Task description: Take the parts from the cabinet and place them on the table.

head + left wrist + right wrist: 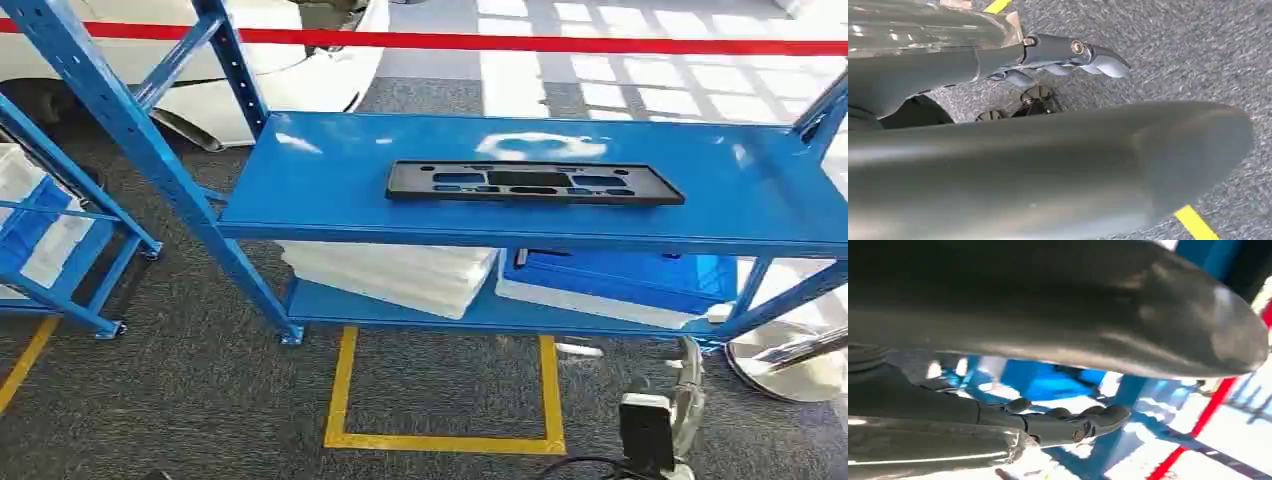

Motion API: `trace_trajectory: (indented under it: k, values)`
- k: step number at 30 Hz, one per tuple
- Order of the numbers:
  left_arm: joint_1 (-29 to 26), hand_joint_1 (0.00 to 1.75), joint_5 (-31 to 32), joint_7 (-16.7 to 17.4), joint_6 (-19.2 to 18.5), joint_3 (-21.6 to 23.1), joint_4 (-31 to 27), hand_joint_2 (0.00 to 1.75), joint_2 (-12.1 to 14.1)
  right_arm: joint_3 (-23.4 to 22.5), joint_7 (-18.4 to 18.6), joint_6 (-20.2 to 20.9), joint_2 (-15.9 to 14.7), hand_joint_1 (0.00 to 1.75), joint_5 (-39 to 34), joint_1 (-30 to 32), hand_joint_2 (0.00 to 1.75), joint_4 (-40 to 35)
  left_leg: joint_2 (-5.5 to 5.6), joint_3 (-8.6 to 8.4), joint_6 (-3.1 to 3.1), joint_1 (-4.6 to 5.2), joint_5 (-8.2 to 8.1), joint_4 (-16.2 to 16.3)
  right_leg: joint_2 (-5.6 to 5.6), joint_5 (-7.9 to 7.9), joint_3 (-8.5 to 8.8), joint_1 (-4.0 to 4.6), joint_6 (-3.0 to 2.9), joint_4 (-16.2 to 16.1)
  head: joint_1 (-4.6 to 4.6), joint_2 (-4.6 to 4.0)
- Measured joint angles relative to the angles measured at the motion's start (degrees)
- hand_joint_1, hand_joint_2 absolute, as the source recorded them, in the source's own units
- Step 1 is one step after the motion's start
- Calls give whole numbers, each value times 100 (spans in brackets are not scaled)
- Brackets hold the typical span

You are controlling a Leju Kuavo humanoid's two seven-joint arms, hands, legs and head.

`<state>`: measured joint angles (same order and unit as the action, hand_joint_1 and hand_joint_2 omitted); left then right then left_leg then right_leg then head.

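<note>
Head view: black part [534,184] lies untouched on blue shelf [330,180]. Left hand [1068,57], right hand [1068,422] both empty, fingers apart. You reach next.

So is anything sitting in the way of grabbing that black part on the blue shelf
Nothing visible blocks it. The black part lies alone on the top blue shelf, open from the front and above. The right hand hangs low in front of the rack; the left hand hangs over the carpet.
</note>
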<state>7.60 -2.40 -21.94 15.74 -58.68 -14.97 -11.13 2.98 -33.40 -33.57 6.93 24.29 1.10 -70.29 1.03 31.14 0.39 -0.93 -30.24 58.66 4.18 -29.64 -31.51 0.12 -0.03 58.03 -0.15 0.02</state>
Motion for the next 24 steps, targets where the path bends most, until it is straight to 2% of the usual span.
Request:
trace_trajectory:
  k: [6, 14, 20, 24]
  values:
    - [62, 0, 0, 55, 0, 214, 7, 0, -28, 1073, 72, 197, 0, 0, 489, -256, 0, -345, 0, -1, 1, 0, 2, 0, 0, 1, 1, 0, -1, 3, 0, 0]
    - [138, 0, 0, -7, -26, 402, 20, 0, -46, 2227, 103, 888, -57, 0, 421, -485, 0, -443, 1, 0, 1, 1, 2, 0, -1, 0, 0, 0, -1, 3, 0, 0]
    - [171, 0, 0, -333, -389, 505, 24, 0, -76, 3149, 59, 1323, -171, 0, 386, -481, 0, -354, 1, 0, 0, 1, 1, 0, 1, 0, -4, 0, -1, 2, 0, 0]
    - [156, 0, 0, -634, -934, 535, 37, 0, -83, 3394, 55, 1237, -291, 0, 487, -465, 0, -319, 0, -1, 0, 2, 1, 0, 2, 0, -3, 0, -1, 2, 0, 0]
